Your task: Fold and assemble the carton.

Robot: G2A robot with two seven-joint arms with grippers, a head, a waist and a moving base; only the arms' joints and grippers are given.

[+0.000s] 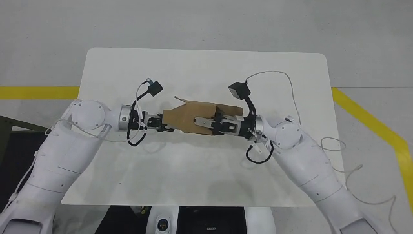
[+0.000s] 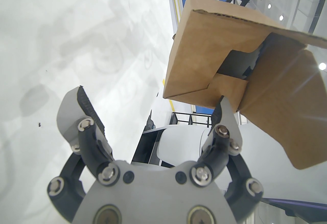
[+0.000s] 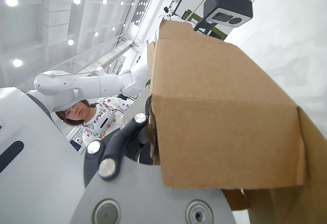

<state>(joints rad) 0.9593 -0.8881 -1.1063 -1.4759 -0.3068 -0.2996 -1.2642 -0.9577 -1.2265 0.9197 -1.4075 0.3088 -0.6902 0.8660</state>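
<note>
The brown cardboard carton [image 1: 193, 117] is held between the two arms over the middle of the white table [image 1: 277, 73]. It is partly folded, with loose flaps at both ends. My right gripper [image 1: 210, 123] is shut on the carton's wall [image 3: 219, 117], which hides its fingertips in the right wrist view. My left gripper [image 1: 159, 124] stands open at the carton's other end. In the left wrist view one fingertip [image 2: 222, 105] touches the edge of a small folded flap of the carton [image 2: 204, 56], while the other finger [image 2: 83, 102] is apart from it, with nothing between them.
Bare white tabletop lies all around the carton. Cables [image 1: 271, 74] loop off both wrists above the table. Yellow floor tape [image 1: 39, 92] runs past the table's left and right sides.
</note>
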